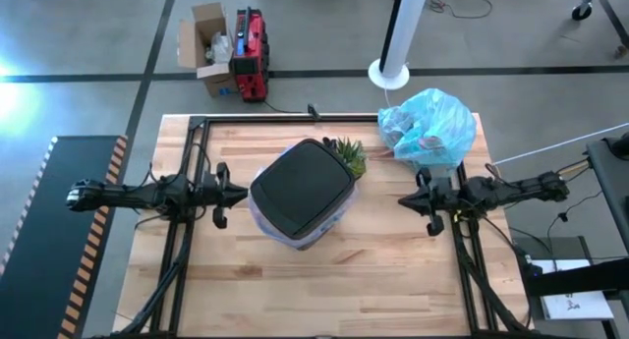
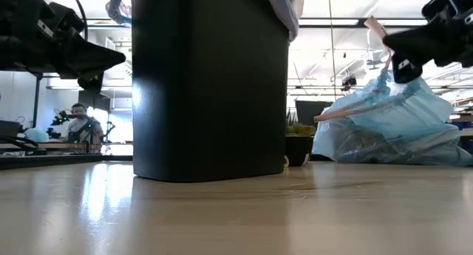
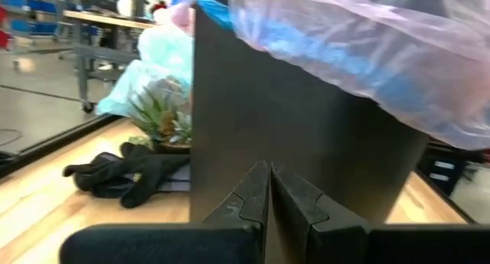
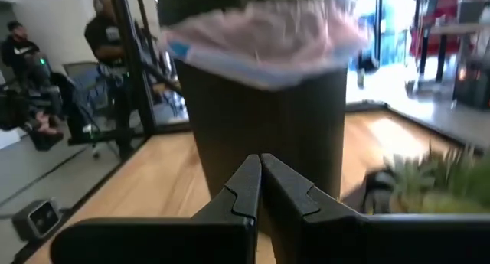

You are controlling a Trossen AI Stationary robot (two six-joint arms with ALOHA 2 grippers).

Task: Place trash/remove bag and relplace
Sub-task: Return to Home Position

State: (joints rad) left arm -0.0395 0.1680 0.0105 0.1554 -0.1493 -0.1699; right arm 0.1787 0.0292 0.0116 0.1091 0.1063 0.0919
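High view: black bin (image 1: 300,190), lid down, mid tabletop (image 1: 393,280). Blue bag (image 1: 429,126) sits at the far right corner, just beyond right hand (image 1: 405,197), well apart from left hand (image 1: 241,192). Both hands clenched, empty, facing the bin from either side. Low view only: bag slumped, wider than tall. Left wrist: black gloves (image 3: 126,172) by plant (image 3: 162,117), pink liner (image 3: 367,50) over the rim.

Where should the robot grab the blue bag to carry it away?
Grab the blue bag by its bunched-up neck, coming down from above. That part sticks up narrow enough to pinch; the rest is wide and puffy. The right gripper sits closest, probably.
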